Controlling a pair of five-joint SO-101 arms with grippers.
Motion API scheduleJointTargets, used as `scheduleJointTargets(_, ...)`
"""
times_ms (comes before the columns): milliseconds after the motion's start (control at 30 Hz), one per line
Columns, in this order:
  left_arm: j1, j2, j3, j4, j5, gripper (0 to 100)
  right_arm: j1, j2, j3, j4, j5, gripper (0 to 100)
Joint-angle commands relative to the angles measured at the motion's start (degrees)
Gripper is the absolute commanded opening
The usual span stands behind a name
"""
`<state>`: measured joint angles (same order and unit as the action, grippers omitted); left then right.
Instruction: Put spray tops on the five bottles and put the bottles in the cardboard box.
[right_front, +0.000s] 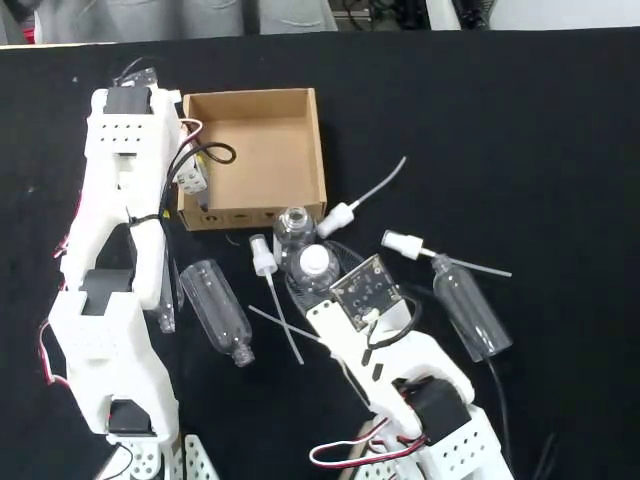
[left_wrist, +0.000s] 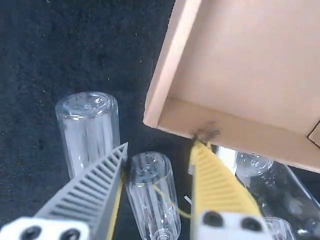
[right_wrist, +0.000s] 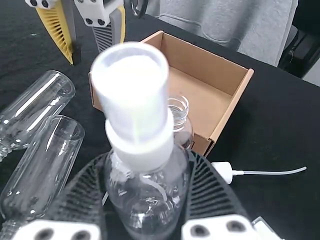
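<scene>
Capped bottle (right_wrist: 145, 205) stands upright between the right gripper's (right_wrist: 150, 160) fingers, just in front of the cardboard box (right_wrist: 197, 56). Bottle is clear plastic with a white spray top (right_wrist: 132, 95) seated on the neck. Right gripper is clamped on the bottle body. Left gripper (left_wrist: 160, 147) is partly open, closing over 1 uncapped bottle (left_wrist: 150, 192) that lies beside a box corner. It grasps nothing.

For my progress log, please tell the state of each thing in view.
cardboard box: open, no bottles inside
held bottle: upright, spray top on
bottle by box: upright, uncapped
bottle near left arm: lying, uncapped
bottle beside right arm: lying, uncapped
loose spray tops: lying, not fitted
right gripper: shut on held bottle
left gripper: open
</scene>
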<state>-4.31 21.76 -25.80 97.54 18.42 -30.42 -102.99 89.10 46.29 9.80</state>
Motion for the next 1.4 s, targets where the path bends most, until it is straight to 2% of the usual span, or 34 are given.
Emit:
scheduleJointTargets(0, 0.3, -7.3, -0.4, 0.4, -1.0, 17, 1.5, -7.0, -1.4, 0.1, -0.3, 1.8)
scheduleJointTargets(100, 0.3, -11.9, 3.2, -0.5, -1.1, 17, 1.5, -7.0, -1.0, 0.0, -0.3, 1.8)
scheduleJointTargets(433, 0.6, -25.5, 20.1, -10.6, -0.8, 17, 1.5, -7.0, -0.7, 0.0, -0.3, 1.8)
scheduleJointTargets(733, 0.4, -33.7, 29.1, -11.5, -1.1, 17, 1.5, -7.0, -0.3, -0.1, -0.3, 1.8)
scheduleJointTargets(833, 0.3, -36.1, 33.4, -12.5, -3.7, 16, 1.5, -7.0, -0.3, -0.1, -0.3, 1.8)
scheduleJointTargets(1033, 0.3, -44.0, 46.8, -23.6, -4.7, 5, 1.5, -7.0, -0.3, 0.0, -0.3, 1.8)
scheduleJointTargets(1367, 0.3, -59.2, 61.9, -33.1, -4.7, 4, 1.5, -7.0, -0.3, 0.0, -0.3, 1.8)
